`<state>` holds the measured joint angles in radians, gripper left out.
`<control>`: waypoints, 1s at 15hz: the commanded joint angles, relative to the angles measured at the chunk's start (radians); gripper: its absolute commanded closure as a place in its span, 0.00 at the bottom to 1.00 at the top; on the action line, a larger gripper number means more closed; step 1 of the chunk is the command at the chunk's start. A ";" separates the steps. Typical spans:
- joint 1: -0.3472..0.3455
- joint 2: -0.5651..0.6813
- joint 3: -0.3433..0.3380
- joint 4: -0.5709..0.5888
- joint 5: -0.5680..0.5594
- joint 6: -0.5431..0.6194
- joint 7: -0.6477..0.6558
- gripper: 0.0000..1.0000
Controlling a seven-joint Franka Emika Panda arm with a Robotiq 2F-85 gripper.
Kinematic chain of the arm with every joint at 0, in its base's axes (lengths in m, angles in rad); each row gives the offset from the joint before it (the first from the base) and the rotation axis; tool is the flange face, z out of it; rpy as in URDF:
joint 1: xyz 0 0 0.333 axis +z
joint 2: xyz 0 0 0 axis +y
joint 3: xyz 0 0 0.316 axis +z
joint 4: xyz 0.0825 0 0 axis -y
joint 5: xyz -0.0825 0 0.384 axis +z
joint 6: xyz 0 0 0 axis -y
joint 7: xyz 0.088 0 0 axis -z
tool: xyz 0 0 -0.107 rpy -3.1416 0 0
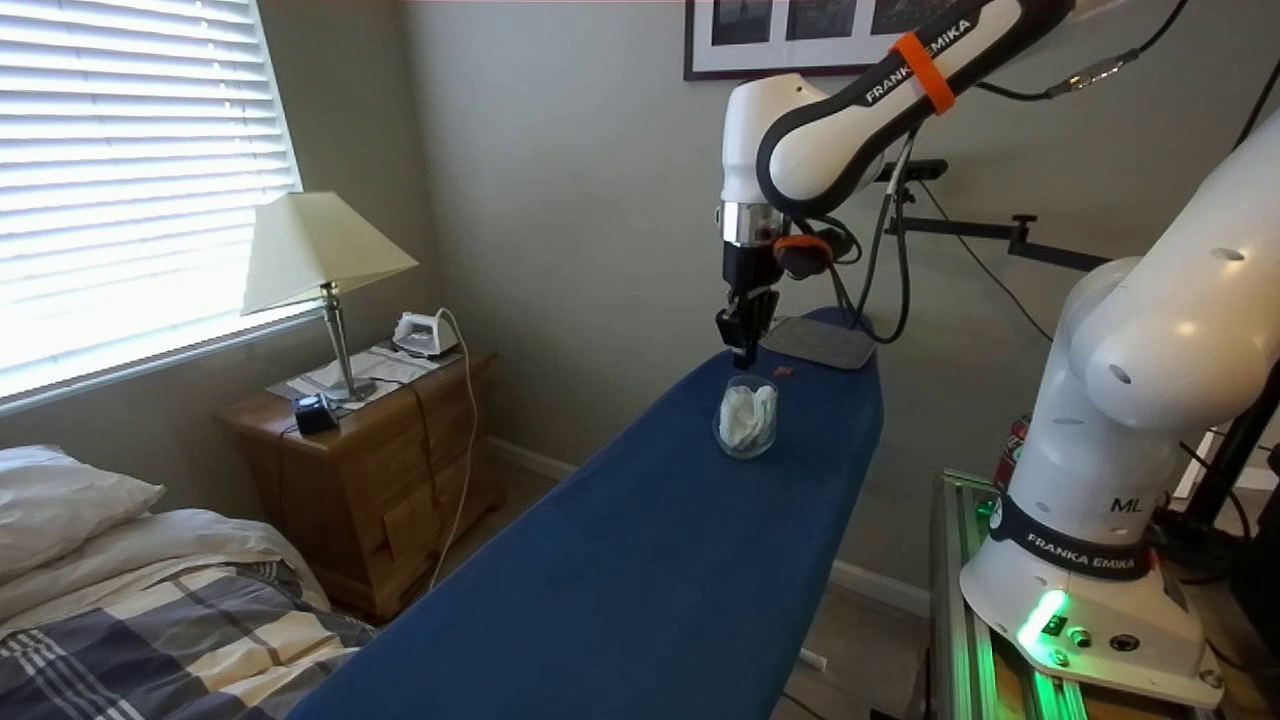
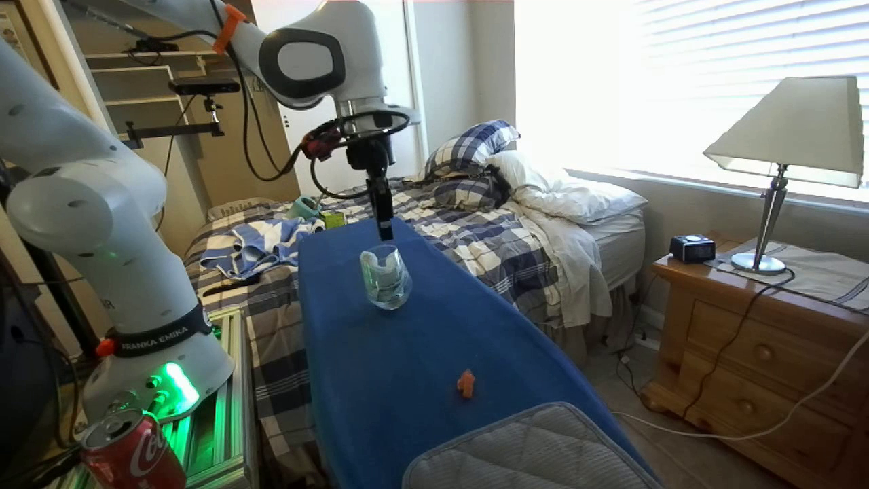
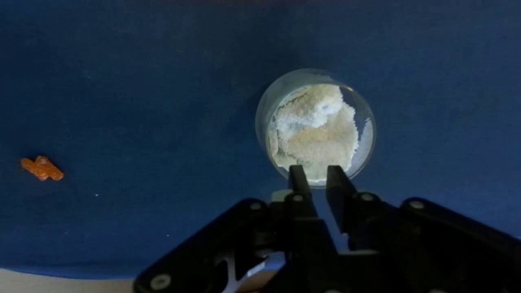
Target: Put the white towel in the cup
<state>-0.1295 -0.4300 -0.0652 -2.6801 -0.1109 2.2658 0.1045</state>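
A clear glass cup (image 1: 722,432) stands upright on a blue ironing board (image 1: 620,580). The white towel (image 1: 748,415) is folded inside it, below the rim. The cup (image 2: 406,288) and towel (image 2: 385,277) also show in an exterior view. In the wrist view I look down into the cup (image 3: 263,106), with the towel (image 3: 319,142) filling most of it. My gripper (image 3: 315,167) is partly open, with a narrow bare gap between the fingers. The gripper also shows in both exterior views (image 1: 742,357) (image 2: 385,234), just above the cup, pointing down.
A small orange piece (image 3: 42,167) lies on the board, beside a grey quilted pad (image 2: 536,451) at one end. A bed (image 2: 516,251) runs alongside the board. A nightstand (image 1: 400,450) with a lamp (image 1: 325,260) and an iron (image 1: 425,333) stands near the window.
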 commanded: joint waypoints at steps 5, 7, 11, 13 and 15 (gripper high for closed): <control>0.020 -0.099 0.001 0.040 0.034 -0.130 -0.029 0.19; 0.022 -0.108 0.003 0.052 0.035 -0.151 -0.025 0.05; 0.022 -0.111 0.005 0.064 0.030 -0.176 -0.025 0.00; 0.013 -0.098 0.010 0.055 0.013 -0.150 -0.010 0.00; 0.013 -0.098 0.011 0.055 0.013 -0.156 -0.010 0.00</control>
<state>-0.1131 -0.5282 -0.0581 -2.6268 -0.1003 2.1122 0.0965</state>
